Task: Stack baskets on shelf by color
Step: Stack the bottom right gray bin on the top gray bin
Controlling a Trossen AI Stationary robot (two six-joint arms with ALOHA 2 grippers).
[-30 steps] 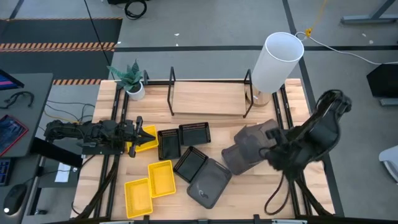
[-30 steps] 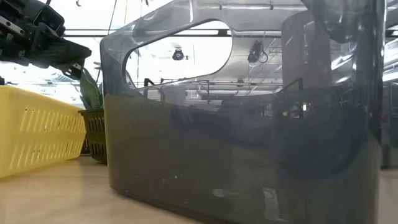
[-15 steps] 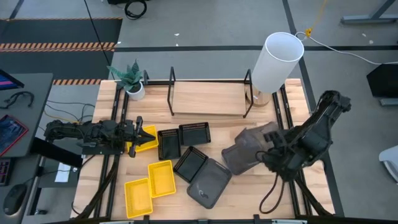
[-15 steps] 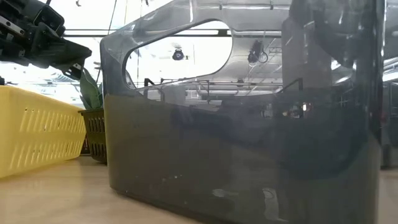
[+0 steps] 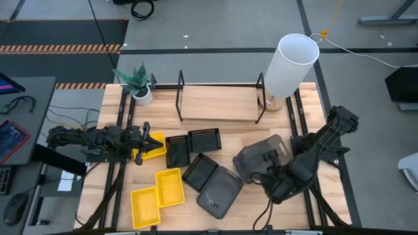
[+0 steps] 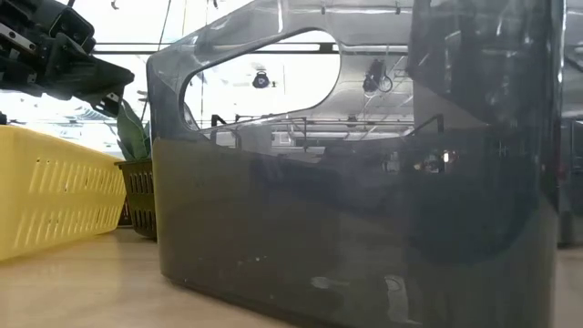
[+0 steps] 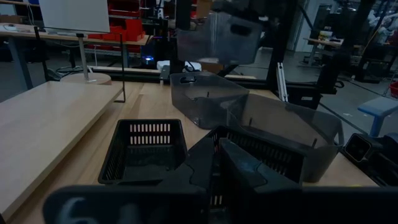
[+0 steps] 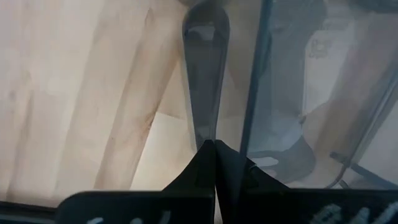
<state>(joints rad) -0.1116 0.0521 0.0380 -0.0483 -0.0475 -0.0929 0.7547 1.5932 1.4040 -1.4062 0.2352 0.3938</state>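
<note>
My right gripper [image 5: 269,162] is shut on a dark grey basket [image 5: 261,151], which the left wrist view shows raised [image 7: 233,37] above a second grey basket [image 7: 208,93] on the table. A third grey basket [image 5: 221,191] lies nearer the front and fills the low view [image 6: 346,200]. Three black baskets [image 5: 176,150] [image 5: 204,139] [image 5: 200,171] and three yellow ones [image 5: 151,146] [image 5: 168,186] [image 5: 145,205] rest flat on the tabletop. My left gripper [image 5: 159,139] is shut, level above the far yellow basket, touching nothing. The shelf [image 5: 219,104] stands at the far edge. My right gripper pinches the grey basket's thin side wall [image 8: 204,93] between its two fingers, at the rim, with the wall running edge-on away from the fingertips. The basket is lifted clear of the table, above the other grey basket.
A tall white lamp [image 5: 290,65] stands at the shelf's right end and a potted plant [image 5: 138,85] at its left end. Black upright frames [image 5: 181,98] [image 5: 260,98] stand at the shelf's two ends. Bare tabletop [image 5: 261,209] shows near the front right.
My right gripper has moved toward the table's near edge and somewhat left, carrying the grey basket with it; the basket has turned and come over the second grey basket. My left arm has kept still.
</note>
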